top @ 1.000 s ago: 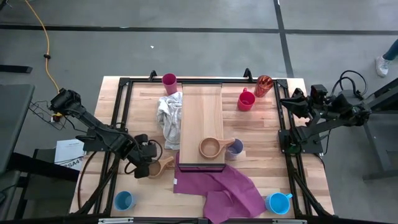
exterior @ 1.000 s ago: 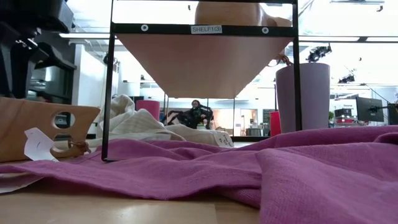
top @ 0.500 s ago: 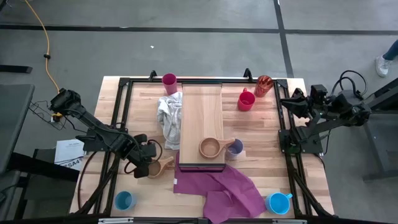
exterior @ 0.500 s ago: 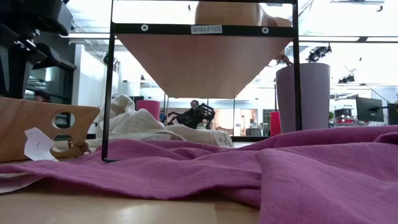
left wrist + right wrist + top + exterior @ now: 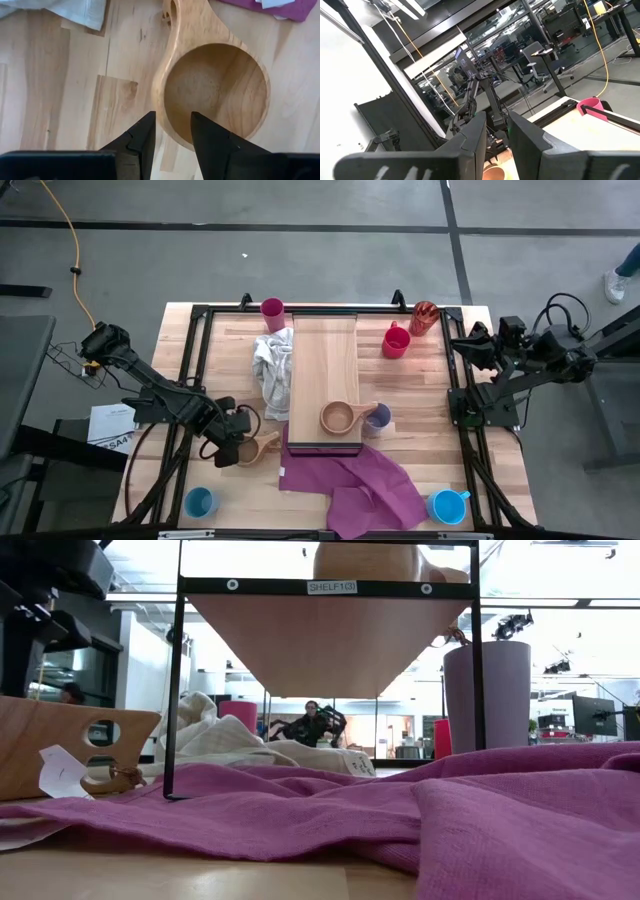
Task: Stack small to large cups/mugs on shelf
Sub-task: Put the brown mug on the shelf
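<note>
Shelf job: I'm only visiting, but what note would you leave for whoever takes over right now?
Left hand: open, fingers either side of the rim of a tan wooden handled cup on the table, left of the long light-wood shelf.
Right hand: open, empty, at the table's right edge.
Done: a second wooden handled cup sits on the shelf.
To do: lavender tumbler, red mug, orange-red translucent tumbler, magenta tumbler and two blue mugs stand on the table, unstacked.
</note>
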Robot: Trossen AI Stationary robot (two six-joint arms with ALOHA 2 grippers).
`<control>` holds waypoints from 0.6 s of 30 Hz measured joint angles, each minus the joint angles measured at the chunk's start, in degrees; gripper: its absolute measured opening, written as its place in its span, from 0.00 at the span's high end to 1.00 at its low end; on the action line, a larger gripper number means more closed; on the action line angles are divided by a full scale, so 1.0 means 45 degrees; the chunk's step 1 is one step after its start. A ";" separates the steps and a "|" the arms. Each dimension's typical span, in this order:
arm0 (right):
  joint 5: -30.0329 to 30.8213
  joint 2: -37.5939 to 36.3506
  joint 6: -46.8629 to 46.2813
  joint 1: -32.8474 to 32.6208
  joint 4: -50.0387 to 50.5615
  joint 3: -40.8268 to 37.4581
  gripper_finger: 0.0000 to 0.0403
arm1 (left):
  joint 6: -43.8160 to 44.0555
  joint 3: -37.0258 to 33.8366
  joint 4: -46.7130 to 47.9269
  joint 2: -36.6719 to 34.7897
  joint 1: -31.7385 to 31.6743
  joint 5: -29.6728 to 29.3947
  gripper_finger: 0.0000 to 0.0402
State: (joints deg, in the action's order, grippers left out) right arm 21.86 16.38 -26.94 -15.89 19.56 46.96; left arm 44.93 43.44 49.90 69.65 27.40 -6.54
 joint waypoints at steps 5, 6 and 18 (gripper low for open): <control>-0.0003 0.0000 -0.0005 -0.0002 0.0105 0.0000 0.82 | -0.0118 0.0000 0.0046 0.0081 -0.0198 -0.0064 0.72; -0.0003 0.0000 -0.0005 0.0000 0.0105 0.0000 0.82 | -0.0071 0.0000 0.0130 0.0151 -0.0202 -0.0033 0.72; -0.0003 -0.0005 -0.0005 -0.0001 0.0219 0.0000 0.82 | -0.0225 0.0008 0.0143 0.0607 -0.0167 0.0158 0.72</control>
State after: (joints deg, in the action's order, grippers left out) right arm 21.85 16.36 -26.96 -15.90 20.55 46.96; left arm 43.91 43.48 50.54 72.38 26.65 -5.83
